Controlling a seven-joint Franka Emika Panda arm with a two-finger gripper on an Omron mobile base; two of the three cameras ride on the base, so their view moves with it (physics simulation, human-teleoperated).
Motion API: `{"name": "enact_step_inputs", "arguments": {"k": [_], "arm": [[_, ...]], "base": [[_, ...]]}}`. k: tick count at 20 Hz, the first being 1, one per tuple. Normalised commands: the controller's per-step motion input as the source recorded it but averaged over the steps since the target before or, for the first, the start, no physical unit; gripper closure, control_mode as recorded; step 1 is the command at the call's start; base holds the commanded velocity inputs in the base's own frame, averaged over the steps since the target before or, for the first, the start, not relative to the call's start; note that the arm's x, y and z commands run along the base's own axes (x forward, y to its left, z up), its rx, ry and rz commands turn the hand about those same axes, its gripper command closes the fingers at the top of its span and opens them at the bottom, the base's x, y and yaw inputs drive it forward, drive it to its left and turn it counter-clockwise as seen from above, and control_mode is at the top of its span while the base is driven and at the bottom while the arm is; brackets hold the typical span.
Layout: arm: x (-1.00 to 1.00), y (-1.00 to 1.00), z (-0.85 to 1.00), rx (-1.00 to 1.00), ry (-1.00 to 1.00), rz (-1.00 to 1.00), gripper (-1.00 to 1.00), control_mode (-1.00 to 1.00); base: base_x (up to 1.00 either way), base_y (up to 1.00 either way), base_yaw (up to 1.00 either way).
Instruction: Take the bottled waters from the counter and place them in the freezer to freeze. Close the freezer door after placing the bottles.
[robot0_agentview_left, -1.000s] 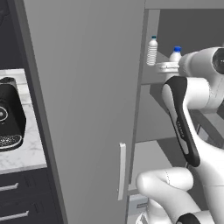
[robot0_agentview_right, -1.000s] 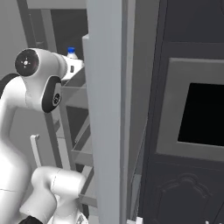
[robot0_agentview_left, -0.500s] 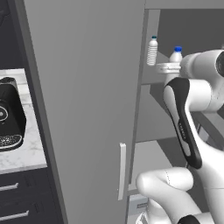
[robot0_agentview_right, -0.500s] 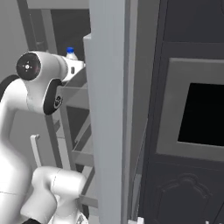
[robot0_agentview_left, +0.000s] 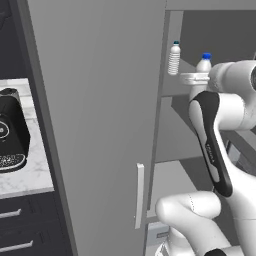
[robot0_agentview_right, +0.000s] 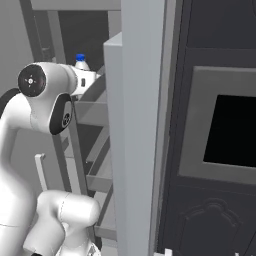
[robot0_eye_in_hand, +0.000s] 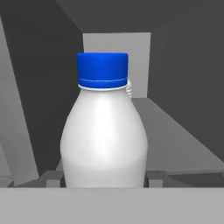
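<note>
One bottle in freezer (robot0_agentview_left: 172, 125), one in front of it: claw (robot0_eye_in_hand: 105, 179) grips the blue-capped bottle (robot0_eye_in_hand: 104, 131).

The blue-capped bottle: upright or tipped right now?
Upright. The blue-capped bottle stands between the gripper fingers with its cap on top, in front of the freezer, short of the ribbed bottle.

A glossy white arm (robot0_agentview_left: 225, 115) of rounded, tubular links is seen, with a long black inlay along one link bearing faint small lettering. A round dark grey joint cap (robot0_agentview_right: 31, 80) with a small pale centre mark is set into the white housing. A bulbous white base segment (robot0_agentview_left: 192, 210) is shown below.
</note>
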Motion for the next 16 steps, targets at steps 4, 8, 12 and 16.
{"name": "enact_step_inputs", "arguments": {"k": [4, 8, 12, 16], "arm": [[-0.08, 0.00, 0.34, -0.03, 0.00, 0.00, 1.00, -1.00], [-0.01, 0.00, 0.39, -0.07, 0.00, 0.00, 1.00, -1.00], [0.00, 0.03, 0.20, -0.09, 0.00, 0.00, 1.00, -1.00], [0.01, 0.00, 0.00, -0.02, 0.00, 0.00, 1.00, -1.00]], "base": [[0.00, 0.00, 0.00], [0.00, 0.00, 0.00], [0.00, 0.00, 0.00], [0.00, 0.00, 0.00]]}}
